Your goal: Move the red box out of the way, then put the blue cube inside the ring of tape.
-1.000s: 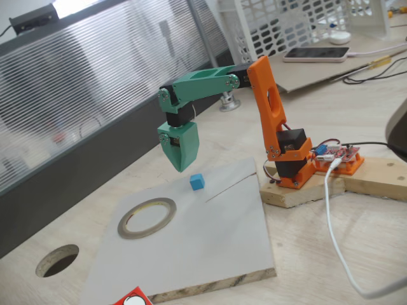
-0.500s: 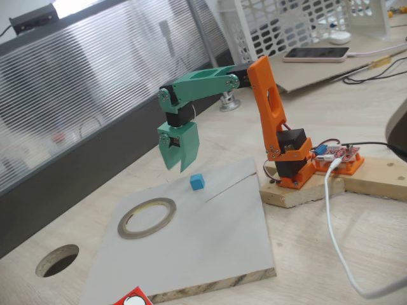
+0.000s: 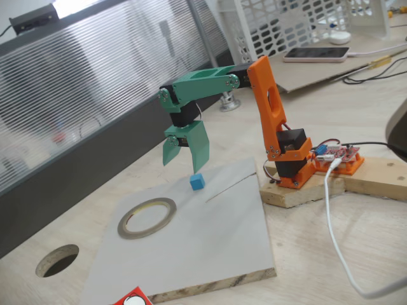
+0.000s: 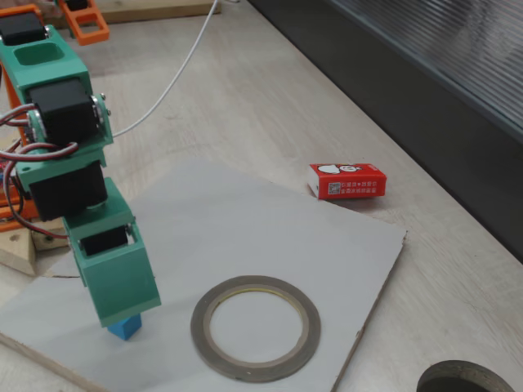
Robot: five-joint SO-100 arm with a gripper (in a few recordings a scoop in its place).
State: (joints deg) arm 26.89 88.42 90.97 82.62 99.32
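Since a second ago my green pincer has spread its jaws apart and hangs just above the blue cube. One cube: tiny, bright blue, resting on the grey board. One ring of tape: flat, greyish-tan, hollow centre, near the cube but apart. One red box: red-and-white carton, lying off the board on the desk.

Spread end effector above blue cube
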